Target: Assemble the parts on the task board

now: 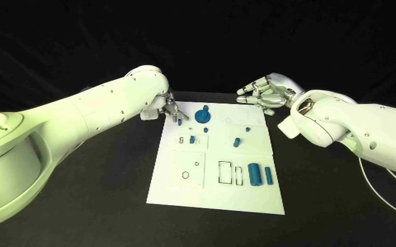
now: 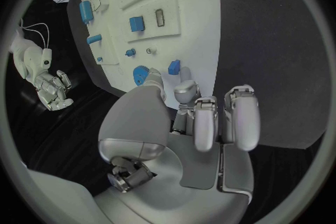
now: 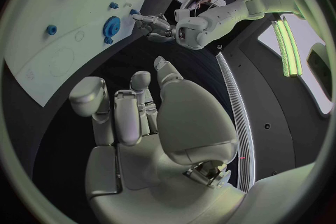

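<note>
My head camera looks steeply down at the flat white rectangular task board [image 1: 216, 164] on the black table [image 1: 99, 212], from some way off. Each wrist camera sits close behind its own silver hand, facing the board's far end, which all views share.

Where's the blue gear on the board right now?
In the head view the blue gear sits at the task board's far edge, toward the robot's left, just beside the left hand's fingertips.
</note>
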Controlling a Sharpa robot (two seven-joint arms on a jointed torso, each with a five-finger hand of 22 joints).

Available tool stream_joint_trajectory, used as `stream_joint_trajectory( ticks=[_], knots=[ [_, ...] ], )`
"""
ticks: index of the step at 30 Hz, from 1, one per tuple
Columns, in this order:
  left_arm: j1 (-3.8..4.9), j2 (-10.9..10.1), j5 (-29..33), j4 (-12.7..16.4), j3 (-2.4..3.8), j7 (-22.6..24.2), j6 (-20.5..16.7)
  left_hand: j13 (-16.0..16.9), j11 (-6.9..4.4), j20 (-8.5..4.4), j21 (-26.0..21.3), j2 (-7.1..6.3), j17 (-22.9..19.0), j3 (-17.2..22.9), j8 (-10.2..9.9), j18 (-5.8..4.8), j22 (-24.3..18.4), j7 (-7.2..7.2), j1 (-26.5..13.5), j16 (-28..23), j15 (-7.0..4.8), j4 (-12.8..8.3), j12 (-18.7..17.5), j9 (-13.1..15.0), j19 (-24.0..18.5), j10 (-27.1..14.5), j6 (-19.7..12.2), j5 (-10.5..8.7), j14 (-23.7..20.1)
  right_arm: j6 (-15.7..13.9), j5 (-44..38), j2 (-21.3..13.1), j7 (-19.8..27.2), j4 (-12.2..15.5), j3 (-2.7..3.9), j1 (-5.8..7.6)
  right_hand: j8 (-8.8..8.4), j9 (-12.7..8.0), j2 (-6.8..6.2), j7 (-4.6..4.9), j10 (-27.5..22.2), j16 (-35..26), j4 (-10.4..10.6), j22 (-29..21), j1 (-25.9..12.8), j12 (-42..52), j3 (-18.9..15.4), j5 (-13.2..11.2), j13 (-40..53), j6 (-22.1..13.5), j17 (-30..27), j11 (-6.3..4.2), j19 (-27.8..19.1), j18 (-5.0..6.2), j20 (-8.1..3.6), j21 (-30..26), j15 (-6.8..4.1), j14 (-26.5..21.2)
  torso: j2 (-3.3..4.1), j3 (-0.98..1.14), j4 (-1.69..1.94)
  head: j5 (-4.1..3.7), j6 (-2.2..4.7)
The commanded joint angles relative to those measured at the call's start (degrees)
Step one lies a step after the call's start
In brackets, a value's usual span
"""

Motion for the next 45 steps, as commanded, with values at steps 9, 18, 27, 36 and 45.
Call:
stream_joint_trajectory(
  ticks=[9,18,27,36,45],
  knots=[
    [0.0,0.28,0.97,-0.3,0.01,0.38,0.19,0.05,-0.39,-0.17,-0.03,3.14,15.06,1.77,0.95,-0.85,8.95,-0.12,5.32,0.14,-0.28,-1.99,0.11,0.26,3.16,0.33,0.65,-0.25,5.93,0.86,-0.59,0.08,0.23,0.12,0.0,-0.04,0.05,0.07,0.44,-0.1,-0.21,-0.43,-0.07,-0.13,-0.33,0.25,-0.37,0.27,-0.1,-0.45,-0.07,-0.21,-0.14,0.79,-0.14,-0.44,0.42,1.91,0.03,-0.02,0.03,0.08,0.03],
    [0.0,0.9,1.25,-1.3,0.0,-0.61,0.12,0.0,-0.47,-0.23,-0.38,3.66,15.06,2.36,1.25,-0.75,8.65,-0.22,6.63,0.14,-0.35,-2.68,0.05,0.43,3.01,0.31,0.76,-0.26,5.93,0.95,-0.48,0.08,-0.14,0.12,0.0,-0.03,0.05,0.07,0.47,-0.1,-0.2,-0.37,-0.07,-0.11,-0.3,0.27,-0.37,0.28,-0.08,-0.45,0.01,-0.21,-0.13,0.79,-0.15,-0.44,0.42,1.93,0.05,-0.02,-0.03,-0.03,-0.06],
    [0.01,1.43,1.49,-1.84,-0.06,-0.59,0.87,-0.07,-0.48,-0.24,-0.48,3.62,15.06,2.37,1.28,-0.73,8.56,-0.23,6.75,0.14,-0.36,-2.77,-0.03,0.45,2.96,0.26,0.76,-0.26,5.93,1.27,-0.58,0.08,-0.45,0.17,0.0,-0.03,0.07,0.07,0.55,-0.1,-0.18,-0.41,-0.05,-0.17,-0.25,0.31,-0.36,0.29,-0.06,-0.43,-0.03,-0.22,-0.14,0.8,-0.15,-0.47,0.41,1.93,0.02,-0.01,0.06,0.0,-0.14],
    [0.01,1.5,1.21,-1.89,-0.12,-0.32,1.54,-0.66,-1.28,-0.94,-1.02,4.76,15.06,9.7,0.48,-0.57,8.17,-0.98,18.9,0.14,-1.08,-11.12,-1.09,-0.14,2.76,-0.41,-0.23,-0.05,5.93,1.39,-0.61,0.07,-0.52,0.2,0.0,-0.03,0.07,0.07,0.55,-0.1,-0.18,-0.41,-0.05,-0.17,-0.25,0.31,-0.36,0.29,-0.06,-0.43,-0.03,-0.22,-0.14,0.8,-0.15,-0.47,0.41,1.93,0.02,-0.02,0.01,0.08,-0.38],
    [0.0,1.4,1.37,-1.68,-0.13,0.7,1.48,-1.73,-0.71,-0.29,-1.05,-0.35,15.06,24.97,-0.3,-0.65,8.46,-0.01,15.75,0.14,-0.21,-14.62,-2.3,-1.42,2.91,0.44,0.03,0.07,5.93,1.34,-0.61,0.05,-0.45,0.26,0.0,-0.03,0.1,0.08,0.64,-0.11,-0.15,-0.45,-0.06,-0.18,-0.14,0.4,-0.36,0.26,-0.01,-0.39,-0.06,-0.23,-0.12,0.8,-0.16,-0.49,0.41,1.92,0.06,-0.02,0.05,0.05,-0.47]
  ],
)
